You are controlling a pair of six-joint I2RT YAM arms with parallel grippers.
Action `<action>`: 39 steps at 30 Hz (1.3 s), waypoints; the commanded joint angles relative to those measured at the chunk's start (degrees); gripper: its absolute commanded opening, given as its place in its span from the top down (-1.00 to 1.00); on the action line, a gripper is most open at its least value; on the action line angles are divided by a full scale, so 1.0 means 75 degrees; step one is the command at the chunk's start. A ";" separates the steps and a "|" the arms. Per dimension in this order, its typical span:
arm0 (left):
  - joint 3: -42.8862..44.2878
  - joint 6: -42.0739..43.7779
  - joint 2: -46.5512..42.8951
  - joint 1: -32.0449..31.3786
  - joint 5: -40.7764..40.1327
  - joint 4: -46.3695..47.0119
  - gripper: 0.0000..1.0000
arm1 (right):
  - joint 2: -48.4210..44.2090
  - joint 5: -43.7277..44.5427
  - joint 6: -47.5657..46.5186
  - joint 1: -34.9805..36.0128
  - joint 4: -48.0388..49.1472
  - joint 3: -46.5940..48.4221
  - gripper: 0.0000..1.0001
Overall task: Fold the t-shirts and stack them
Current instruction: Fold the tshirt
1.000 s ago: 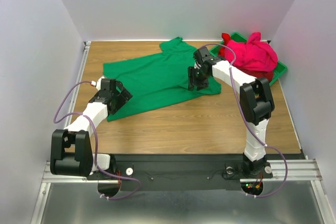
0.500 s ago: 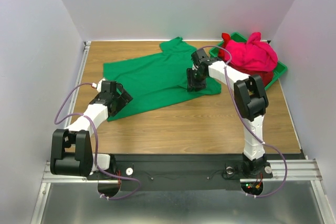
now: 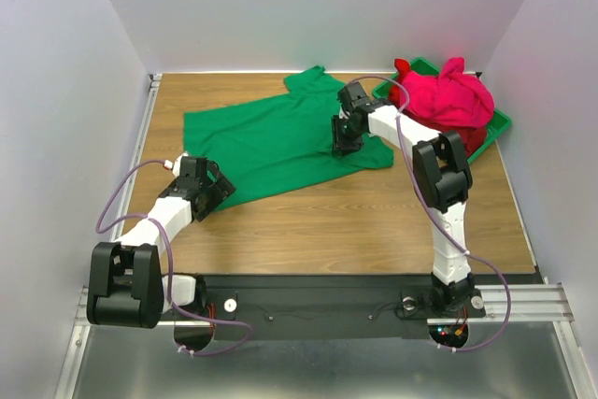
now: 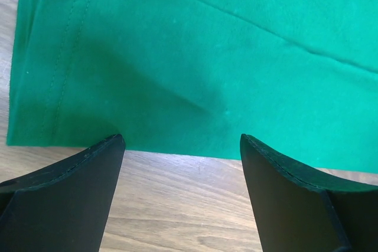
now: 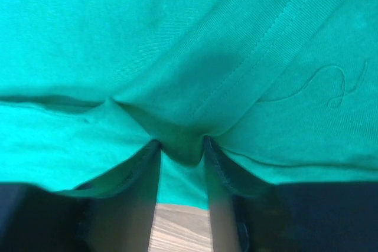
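Right gripper (image 5: 180,146): nearly closed, pinching a bunched fold of the green shirt (image 3: 262,142). In the wrist view its fingertips are visible on top of the cloth.
Left gripper (image 4: 182,146): jaws wide apart, nothing between them. It sits low over the table (image 3: 374,221), just short of the shirt's stitched hem corner.
Green shirt: spread mostly flat, mid-table toward the back. Its right edge is partly covered by the right arm.
Pink shirt (image 3: 447,95): heaped in the green bin (image 3: 502,124), back right corner.
Red shirt (image 3: 478,140): a broad part shows to the left of and below the pink heap.
Bin: the inside is mostly hidden by the pile.
Writing: collar too small from above to read any label.
Loose thread (image 5: 331,90): curled on the green cloth beside a seam.
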 commanded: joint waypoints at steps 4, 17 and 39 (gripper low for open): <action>-0.0058 0.0122 -0.0155 -0.0023 -0.0035 -0.0034 -0.82 | 0.0180 0.0158 -0.0079 0.0027 0.0200 0.0643 0.73; -0.0175 0.0134 -0.0131 -0.0023 -0.0011 -0.0034 -0.82 | 0.0895 0.0017 0.0027 0.0156 0.0188 0.2096 0.77; -0.0152 0.0157 0.0022 -0.0023 0.0059 0.0025 -0.82 | 0.0194 0.0542 -0.0127 0.0531 0.0211 0.2872 -0.47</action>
